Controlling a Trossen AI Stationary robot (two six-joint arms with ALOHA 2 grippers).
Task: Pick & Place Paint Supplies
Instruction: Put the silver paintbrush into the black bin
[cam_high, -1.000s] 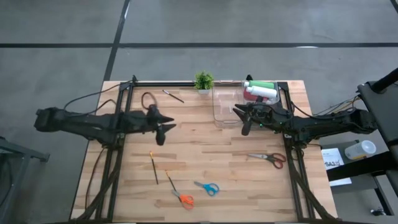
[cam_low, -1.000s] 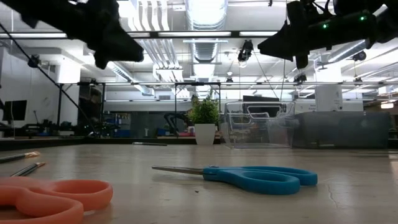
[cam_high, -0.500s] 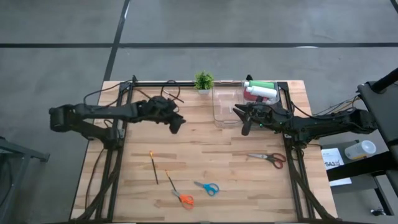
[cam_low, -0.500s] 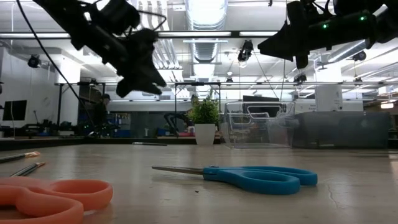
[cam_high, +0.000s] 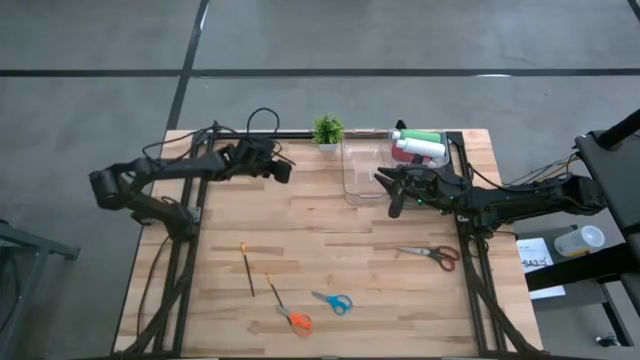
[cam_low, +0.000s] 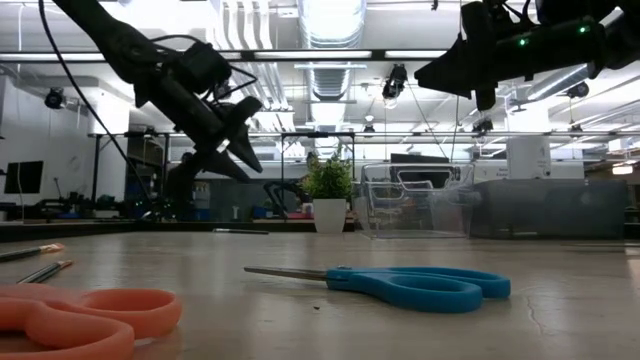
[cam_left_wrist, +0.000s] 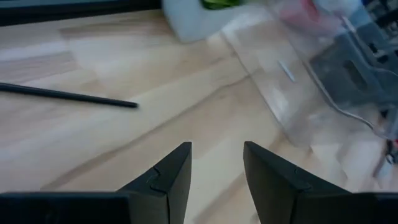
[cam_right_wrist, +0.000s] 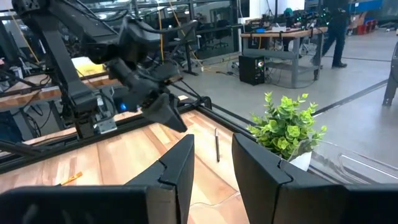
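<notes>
Brush (cam_left_wrist: 68, 96) lies flat beyond the left gripper (cam_left_wrist: 216, 163), fingers apart and empty; a shallow descent may skid it away.

My fingers (cam_right_wrist: 180, 177): two dark tips at the near edge, parted by a narrow gap, nothing between them.
Plant (cam_right_wrist: 287, 127): green, in a white pot, just beyond my right tip.
Brush (cam_right_wrist: 217, 146): thin dark stick, flat on the wood.
Table (cam_right_wrist: 118, 155): light wood planks.
Left arm (cam_right_wrist: 134, 65): dark, across the table, its gripper (cam_right_wrist: 168, 112) angled down towards the brush.
Person (cam_right_wrist: 337, 32): standing far back by benches.
</notes>
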